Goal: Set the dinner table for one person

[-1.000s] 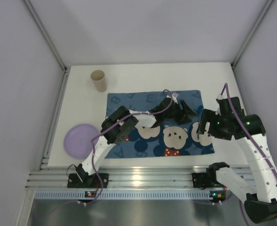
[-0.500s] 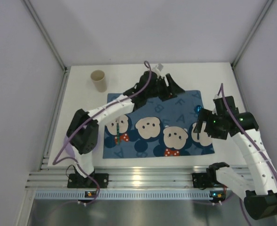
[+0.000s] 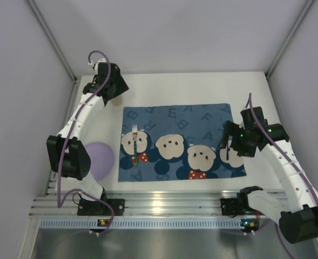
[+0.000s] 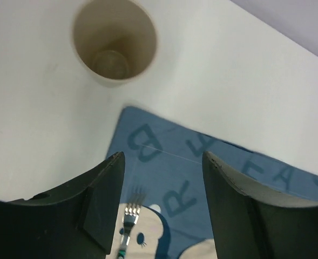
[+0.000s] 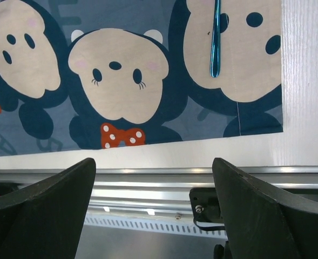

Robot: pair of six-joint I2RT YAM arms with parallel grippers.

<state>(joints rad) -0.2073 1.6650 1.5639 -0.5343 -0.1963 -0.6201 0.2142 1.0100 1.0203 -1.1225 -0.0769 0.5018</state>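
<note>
The left pincer hovers by the cup, upper left of tabletop.
Both pincers apart, empty; right pincer over the mat, lower right; fork on its left.

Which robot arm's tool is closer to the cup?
Left. The left tool hovers close to the cup; the right tool is far off over the right edge of the placemat.

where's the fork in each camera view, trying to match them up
top external: the fork lies on the left end of the placemat, over the leftmost mouse face, tines toward the far side.
left wrist: the fork is at the bottom edge near the centre, tines pointing up.
right wrist: not in it.
shared landmark: the blue mouse-print placemat, seen in all three views.
</note>
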